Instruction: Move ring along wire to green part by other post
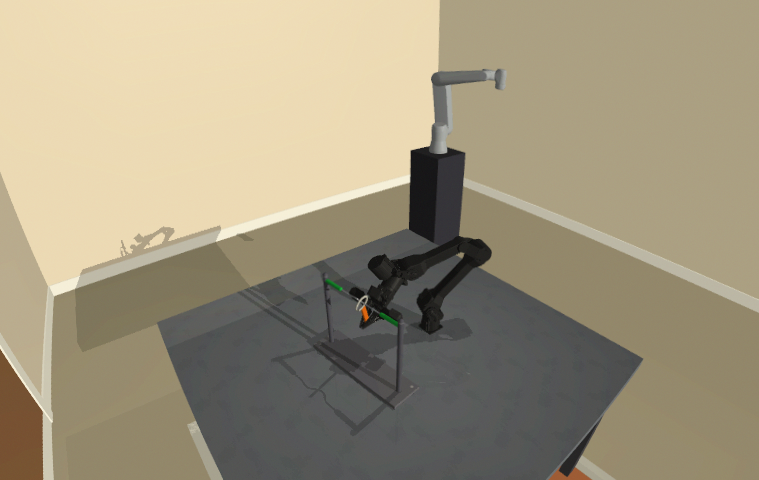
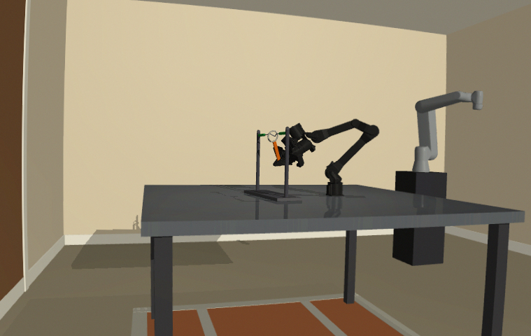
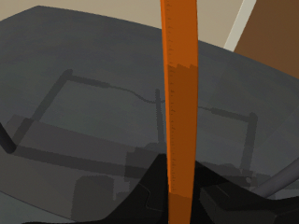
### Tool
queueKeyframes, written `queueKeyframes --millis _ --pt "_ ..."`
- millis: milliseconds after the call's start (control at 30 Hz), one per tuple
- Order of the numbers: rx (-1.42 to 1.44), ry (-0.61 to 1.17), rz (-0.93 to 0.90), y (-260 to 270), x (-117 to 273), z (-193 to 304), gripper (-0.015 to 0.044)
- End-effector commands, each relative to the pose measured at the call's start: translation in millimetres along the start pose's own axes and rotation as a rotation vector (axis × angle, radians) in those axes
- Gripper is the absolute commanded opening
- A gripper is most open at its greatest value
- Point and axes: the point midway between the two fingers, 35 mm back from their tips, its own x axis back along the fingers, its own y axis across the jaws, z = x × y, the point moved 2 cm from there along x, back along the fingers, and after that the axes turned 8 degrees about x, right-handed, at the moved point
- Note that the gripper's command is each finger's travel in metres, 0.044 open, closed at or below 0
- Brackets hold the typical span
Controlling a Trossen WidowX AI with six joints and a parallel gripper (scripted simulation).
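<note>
The pale ring [image 1: 356,305] [image 2: 267,136] is around the thin grey wire between the left green part [image 1: 334,284] [image 2: 262,134] and the right green part [image 1: 389,319] [image 2: 282,133]. Whether it touches the wire is too small to tell. The orange handle [image 1: 365,313] [image 2: 276,150] [image 3: 181,103] hangs below the ring, tilted, its lower end to the right in the exterior view. My gripper [image 1: 364,324] [image 2: 277,161] [image 3: 170,160] is shut on the handle's lower part, below the wire. The ring is out of the wrist view.
The left post [image 1: 328,315] [image 2: 257,166] and right post [image 1: 399,356] [image 2: 287,174] stand on a flat base plate [image 1: 407,395] on the grey table [image 1: 490,404] [image 2: 385,208]. My arm reaches in from the right in the exterior view. A grey arm [image 1: 441,107] [image 2: 426,127] stands on a dark pedestal behind.
</note>
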Motion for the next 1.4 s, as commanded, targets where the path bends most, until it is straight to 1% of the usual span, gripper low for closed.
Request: queueKeyframes --millis 0,633,1133,1367 --pt "-0.053 -0.010 0.017 10 0 -3 -0.0150" --pt "-0.355 -0.019 0.076 58 -7 -21 -0.0150" --pt "-0.571 -0.049 0.112 91 -11 -45 -0.0150" --pt "-0.560 -0.061 0.101 96 -12 -51 -0.0150"
